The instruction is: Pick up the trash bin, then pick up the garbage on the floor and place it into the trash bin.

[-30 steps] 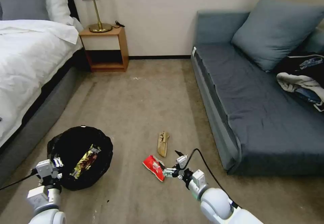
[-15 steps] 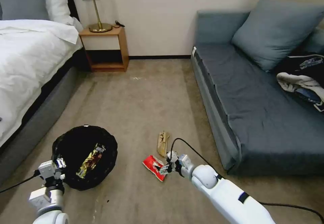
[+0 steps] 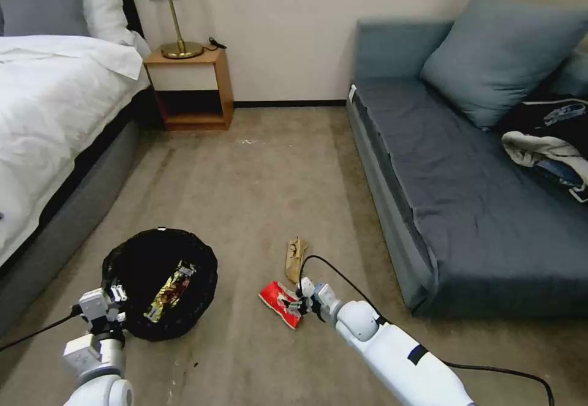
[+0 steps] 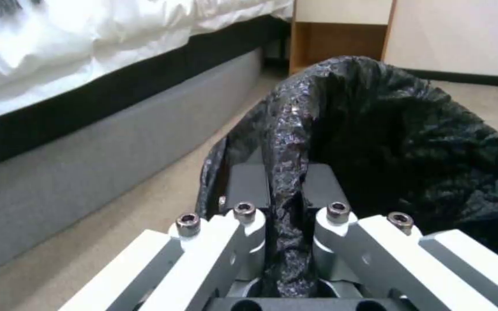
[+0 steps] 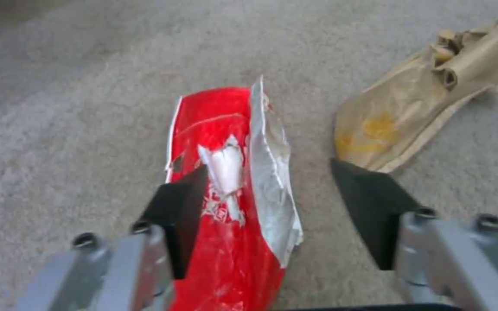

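Observation:
The trash bin (image 3: pixel 160 283), lined with a crinkled black bag, is at the lower left of the head view, a gold-brown wrapper (image 3: pixel 170 291) lying inside. My left gripper (image 3: pixel 112 300) is shut on the bin's rim (image 4: pixel 286 142), the black bag pinched between its pads. A red snack wrapper (image 3: pixel 280 303) lies on the carpet to the bin's right. My right gripper (image 3: pixel 299 304) hangs open right over it, its fingers (image 5: pixel 180 211) straddling the red wrapper (image 5: pixel 226 190). A crumpled tan wrapper (image 3: pixel 296 258) lies just beyond, also seen beside the other finger (image 5: pixel 428 95).
A bed (image 3: pixel 55 118) runs along the left, a wooden nightstand (image 3: pixel 191 87) with a lamp stands at the back, and a blue-grey sofa (image 3: pixel 465 185) with a clothes heap (image 3: pixel 551 142) lines the right. Open carpet (image 3: pixel 257 179) lies between them.
My right arm has reached forward and down until its open fingers straddle the red wrapper. My left gripper has carried the bin slightly rightward.

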{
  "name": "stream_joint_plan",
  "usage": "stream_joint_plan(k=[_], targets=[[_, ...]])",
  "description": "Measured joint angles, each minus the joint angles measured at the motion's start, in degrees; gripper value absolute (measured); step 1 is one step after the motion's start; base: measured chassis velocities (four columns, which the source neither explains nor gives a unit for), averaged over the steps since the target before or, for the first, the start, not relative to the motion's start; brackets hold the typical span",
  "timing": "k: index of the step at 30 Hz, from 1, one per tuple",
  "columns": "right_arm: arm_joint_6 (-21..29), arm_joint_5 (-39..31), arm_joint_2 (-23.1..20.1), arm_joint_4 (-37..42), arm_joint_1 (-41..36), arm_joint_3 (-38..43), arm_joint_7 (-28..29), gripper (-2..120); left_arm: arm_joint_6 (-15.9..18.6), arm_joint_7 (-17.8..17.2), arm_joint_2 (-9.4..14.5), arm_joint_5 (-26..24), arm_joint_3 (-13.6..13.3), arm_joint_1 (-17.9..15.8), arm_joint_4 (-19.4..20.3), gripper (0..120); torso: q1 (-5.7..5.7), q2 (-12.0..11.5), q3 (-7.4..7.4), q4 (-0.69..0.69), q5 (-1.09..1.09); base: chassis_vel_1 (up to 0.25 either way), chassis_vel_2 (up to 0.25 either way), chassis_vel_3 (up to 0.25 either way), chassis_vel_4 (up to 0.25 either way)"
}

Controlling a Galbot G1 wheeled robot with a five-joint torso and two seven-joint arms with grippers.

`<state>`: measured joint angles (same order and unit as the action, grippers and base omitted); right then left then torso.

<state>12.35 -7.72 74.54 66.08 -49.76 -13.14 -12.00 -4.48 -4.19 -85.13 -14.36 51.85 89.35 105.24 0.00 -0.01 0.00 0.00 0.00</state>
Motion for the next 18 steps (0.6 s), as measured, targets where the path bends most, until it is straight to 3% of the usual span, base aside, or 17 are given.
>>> stream_joint_plan(k=[3, 11, 16, 18], targets=[[-1.4, 0.9, 0.0, -0.6, -0.1, 0.0, -0.2, 42, 0.0, 0.0, 0.0, -0.1, -0.1, -0.2, -0.4, 7, 0.0, 0.0, 0.0, 0.0, 0.0, 0.0, 0.0, 0.0, 0.0], [-3.2, 1.4, -0.2, -0.6, -1.2, 0.1, -0.2, 14, 0.1, 0.0, 0.1, -0.5, -0.1, -0.2, -0.5, 7, 0.0, 0.0, 0.0, 0.0, 0.0, 0.0, 0.0, 0.0, 0.0], [-4.1, 1.3, -0.8, 0.6, -2.1, 0.2, 0.0, 0, 0.0, 0.0, 0.1, -0.6, -0.2, 0.0, -0.4, 7, 0.0, 0.0, 0.0, 0.0, 0.0, 0.0, 0.0, 0.0, 0.0], [-4.3, 1.2, -1.1, 1.3, -2.5, 0.2, 0.0, 0, 0.0, 0.0, 0.1, -0.6, -0.2, 0.1, -0.4, 7, 0.0, 0.0, 0.0, 0.0, 0.0, 0.0, 0.0, 0.0, 0.0]])
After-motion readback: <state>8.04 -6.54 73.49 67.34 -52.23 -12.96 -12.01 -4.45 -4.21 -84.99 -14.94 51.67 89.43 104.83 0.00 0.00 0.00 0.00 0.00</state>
